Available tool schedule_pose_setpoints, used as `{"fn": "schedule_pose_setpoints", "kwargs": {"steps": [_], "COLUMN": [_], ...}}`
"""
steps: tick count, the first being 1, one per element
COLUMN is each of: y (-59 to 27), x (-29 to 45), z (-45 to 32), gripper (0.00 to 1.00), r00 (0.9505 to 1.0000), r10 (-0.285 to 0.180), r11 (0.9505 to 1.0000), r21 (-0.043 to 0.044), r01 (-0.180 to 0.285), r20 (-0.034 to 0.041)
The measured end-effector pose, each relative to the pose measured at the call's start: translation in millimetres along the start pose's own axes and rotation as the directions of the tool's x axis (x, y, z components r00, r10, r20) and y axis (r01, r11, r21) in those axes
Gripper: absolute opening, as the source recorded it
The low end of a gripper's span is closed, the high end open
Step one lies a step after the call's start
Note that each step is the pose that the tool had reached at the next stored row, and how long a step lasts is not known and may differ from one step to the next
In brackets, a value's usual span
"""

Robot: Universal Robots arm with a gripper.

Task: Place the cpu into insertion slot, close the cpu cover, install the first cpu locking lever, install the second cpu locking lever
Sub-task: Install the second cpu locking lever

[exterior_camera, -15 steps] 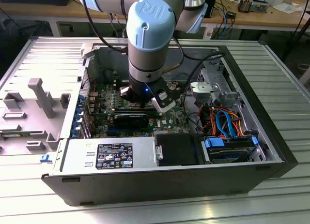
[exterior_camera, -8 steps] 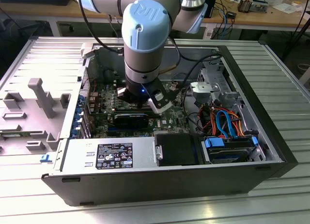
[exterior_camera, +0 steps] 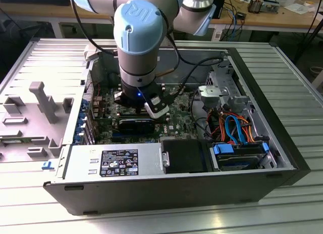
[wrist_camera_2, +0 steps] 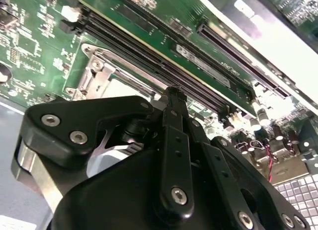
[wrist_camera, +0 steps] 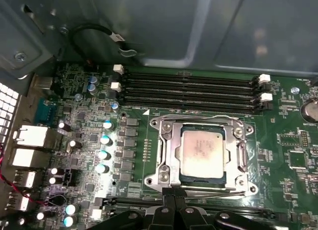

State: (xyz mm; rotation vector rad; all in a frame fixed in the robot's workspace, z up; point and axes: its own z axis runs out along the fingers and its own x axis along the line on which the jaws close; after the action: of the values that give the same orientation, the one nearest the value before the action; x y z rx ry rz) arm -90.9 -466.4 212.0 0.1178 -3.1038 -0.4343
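- Workshop setting: an open computer case (exterior_camera: 282, 158) lies on its side on a ribbed metal table (exterior_camera: 298, 92), so the motherboard (exterior_camera: 176, 110) faces up and the arm can come straight down onto it. Desks with cables run along the back.
- The chip (wrist_camera: 201, 151) is already sitting in its socket (wrist_camera: 171, 158), dull silver top up. In the first wrist view it looks square and flat in there, so that part looks done to me.
- The cover (wrist_camera: 198, 126) is down over it, a silvery frame around the chip's edges with the middle showing through its opening. A thin wire lever (wrist_camera: 213, 191) runs along the edge of the socket nearest the tool. I can't say for sure whether it's hooked under its catch.
- The gripper (wrist_camera: 171, 194) hangs right at that same edge, tip just beside the lever and touching or nearly touching it. The two fingers (wrist_camera_2: 174, 98) look pressed together into one narrow point, holding nothing. Makes sense: a closed tip is a better poker for pushing a skinny wire than an open one.
- The memory slots (wrist_camera: 189, 88) sit on both sides of the socket, the near ones right beside the tool.
- My read is it's on the lever part, with chip and cover sorted.
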Motion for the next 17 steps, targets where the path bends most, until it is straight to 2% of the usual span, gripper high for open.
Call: {"fn": "schedule_pose_setpoints", "kwargs": {"steps": [13,17], "y": [0.0,-0.5], "x": [15.4,16.7], "z": [4.2,6.3], "gripper": [0.11,0.11], "r00": [1.0,1.0], "r10": [0.0,-0.003], "r11": [1.0,1.0], "r21": [0.0,0.0], "r01": [0.0,0.003], "r20": [-0.0001,-0.001]}}
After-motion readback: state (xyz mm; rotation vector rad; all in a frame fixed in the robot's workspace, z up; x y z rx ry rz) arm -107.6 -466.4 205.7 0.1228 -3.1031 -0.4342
